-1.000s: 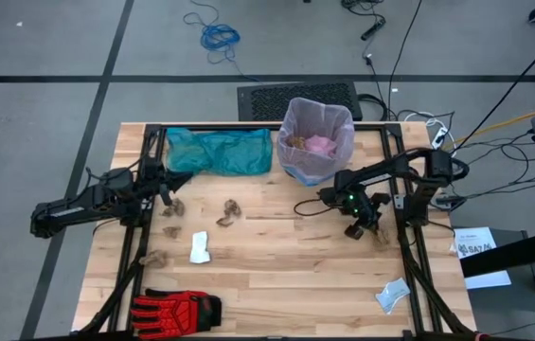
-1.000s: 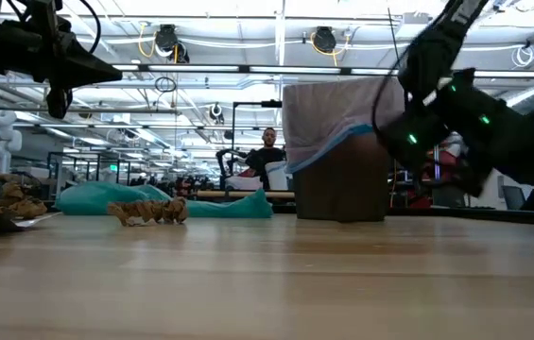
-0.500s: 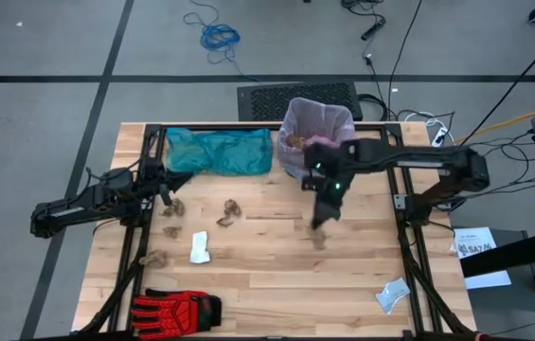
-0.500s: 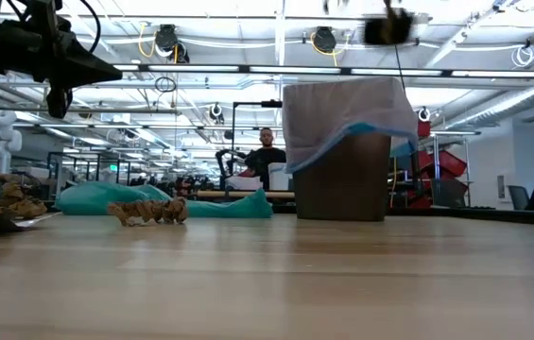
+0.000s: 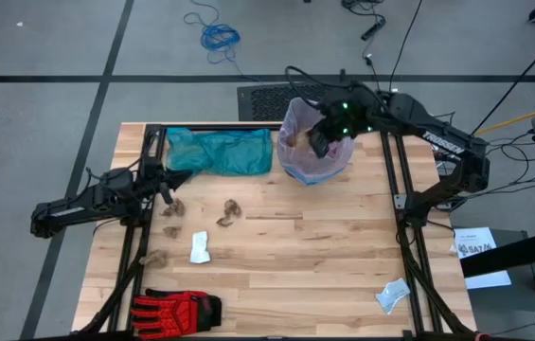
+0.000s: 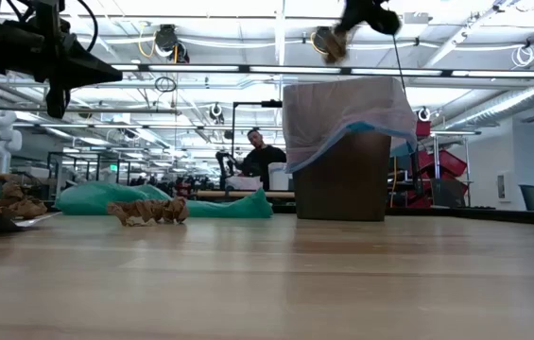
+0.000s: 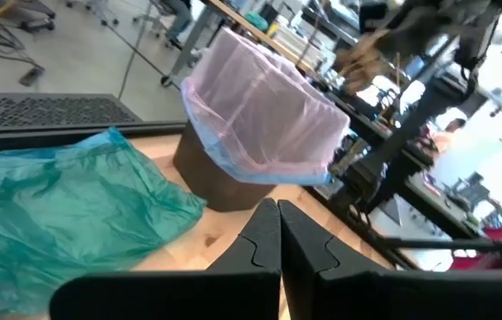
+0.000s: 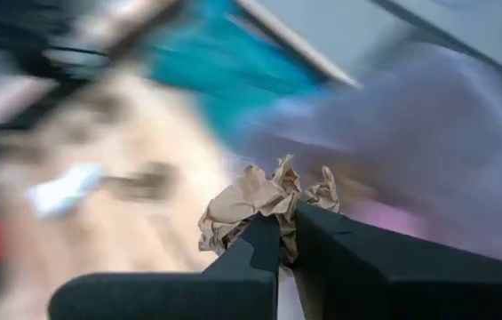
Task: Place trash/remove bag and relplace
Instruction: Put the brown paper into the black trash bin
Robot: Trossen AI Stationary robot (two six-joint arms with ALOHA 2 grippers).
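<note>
Overhead view first: the right arm reaches from the table's right side up and across, so that the right gripper (image 5: 322, 140) hangs over the open mouth of the bin, which is lined with the bag (image 5: 295, 163) at the table's far edge. The left arm reaches in from the left side, the left gripper (image 5: 165, 192) held above the table near brown paper scraps (image 5: 173, 206) and near the teal bag (image 5: 220, 152). A red glove (image 5: 178, 308) lies at the near left corner.

Low view: the right gripper (image 6: 339, 38) hangs above the bag (image 6: 342, 118), pinching a crumpled brown paper wad (image 6: 335, 45). A person (image 6: 259, 159) sits in the room behind.

Left wrist view: its fingers (image 7: 259, 244) are pressed together, empty, pointing toward the bag (image 7: 259, 120).

Right wrist view: the fingers (image 8: 268, 244) are clamped on the wad (image 8: 255, 206).
</note>
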